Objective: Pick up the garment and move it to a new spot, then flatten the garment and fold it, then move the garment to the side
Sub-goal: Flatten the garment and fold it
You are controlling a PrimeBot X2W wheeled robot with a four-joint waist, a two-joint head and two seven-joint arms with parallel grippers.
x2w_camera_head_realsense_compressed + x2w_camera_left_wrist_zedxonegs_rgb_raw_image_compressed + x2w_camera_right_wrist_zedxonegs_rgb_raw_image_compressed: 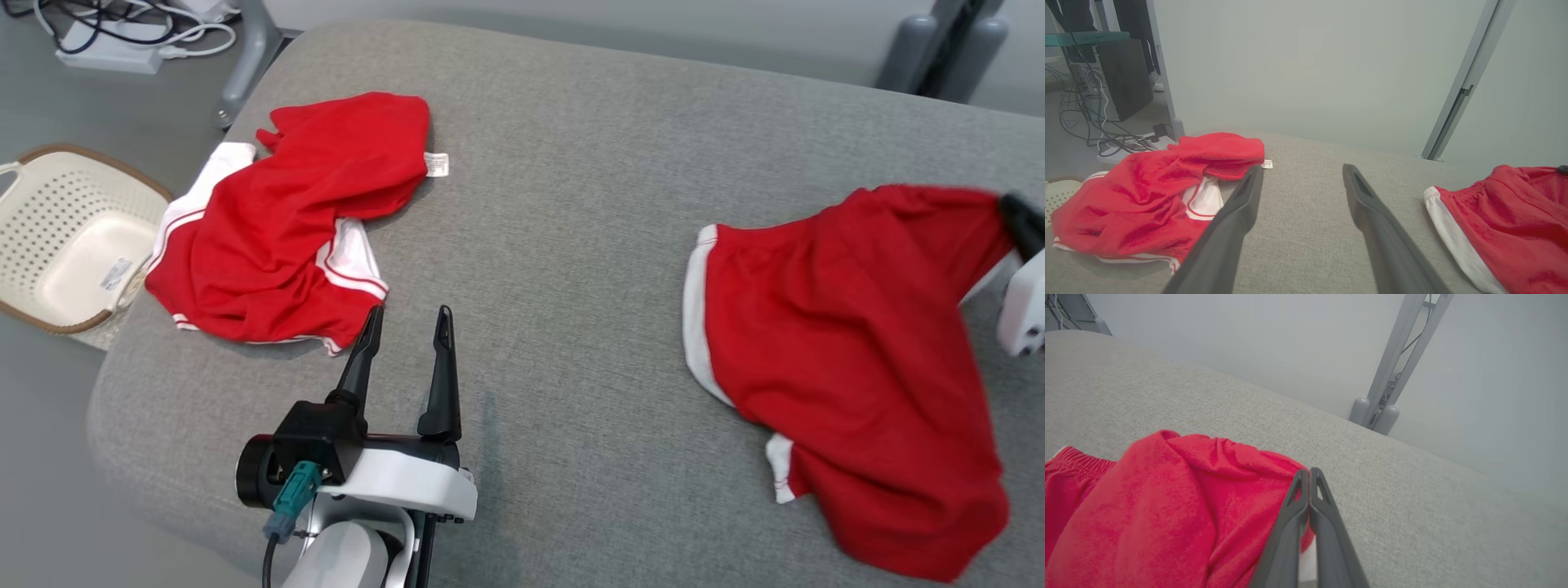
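Observation:
A red garment (849,359) with white trim lies crumpled on the right of the grey padded table (571,204), and its upper right corner is pulled up towards my right gripper (1016,216). In the right wrist view that gripper (1309,473) is shut, its fingers pinching the edge of the red cloth (1167,498). My left gripper (410,314) hovers open and holds nothing near the table's front, just right of a second red and white garment (286,220). The left wrist view has the open gripper (1302,168) between both garments, one (1147,192) on its left and one (1515,220) on its right.
A cream perforated basket (65,237) stands on the floor off the table's left edge. Cables and a power strip (122,41) lie on the floor at the far left. Grey frame legs (939,49) rise behind the table's far right.

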